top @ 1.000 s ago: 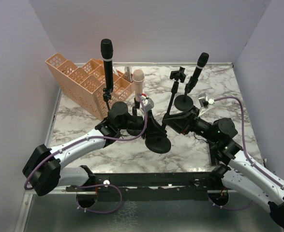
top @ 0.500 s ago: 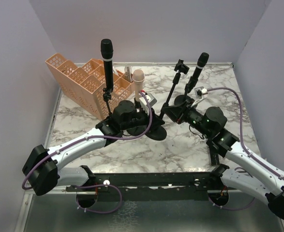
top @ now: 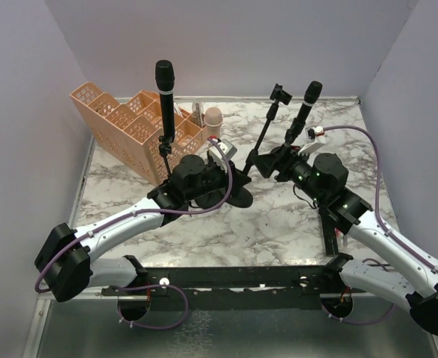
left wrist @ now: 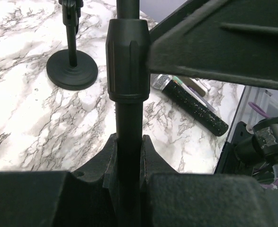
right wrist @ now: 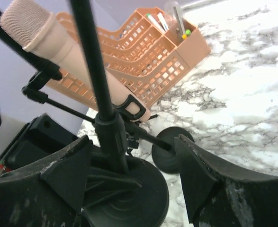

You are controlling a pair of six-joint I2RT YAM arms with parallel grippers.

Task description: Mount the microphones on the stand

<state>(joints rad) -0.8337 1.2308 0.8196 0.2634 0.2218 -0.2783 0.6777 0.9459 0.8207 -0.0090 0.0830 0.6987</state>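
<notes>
Microphones (top: 164, 78) stood clipped on stands (top: 162, 149) in the upper middle of the top view, while a glittery black microphone (left wrist: 195, 106) lay waiting on the worktop (left wrist: 30, 123). My left fingers (left wrist: 49, 198) pinched a stand pole (left wrist: 128, 94) to steady it; my right fingers (right wrist: 210, 175) gaped wide astride, probably, that same pole.

Soft, even overhead light filled my top view, w/ faint shadows on the marble table (top: 278, 231). Left wrist cam: stand pole (left wrist: 128, 61), close up, looked soft; bg was sharp. Right wrist cam: dark fingers (right wrist: 214, 184) were blurred, white marble nearly blown out at right.
</notes>
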